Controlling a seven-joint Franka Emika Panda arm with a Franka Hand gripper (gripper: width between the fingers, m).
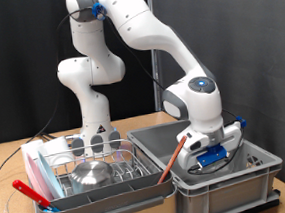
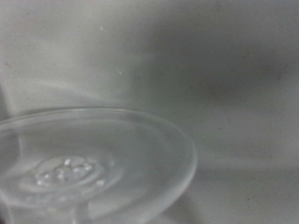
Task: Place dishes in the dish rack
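Note:
The dish rack (image 1: 138,170), silver wire in a grey tray base, stands at the exterior view's lower left. A shiny steel bowl (image 1: 90,173) lies in it, and white pieces (image 1: 92,143) stand at its back. My gripper (image 1: 213,158) reaches down into the grey bin (image 1: 230,186) at the exterior view's right, where its fingertips are hidden by the bin wall. The wrist view shows no fingers. Its lower left shows a clear round glass dish (image 2: 84,168) lying close below on the bin's grey floor.
A thin orange-brown stick (image 1: 171,162) leans between the rack and the bin. A red utensil (image 1: 35,193) lies along the rack's near left edge. The wooden table continues to the exterior view's left, with a cable on it.

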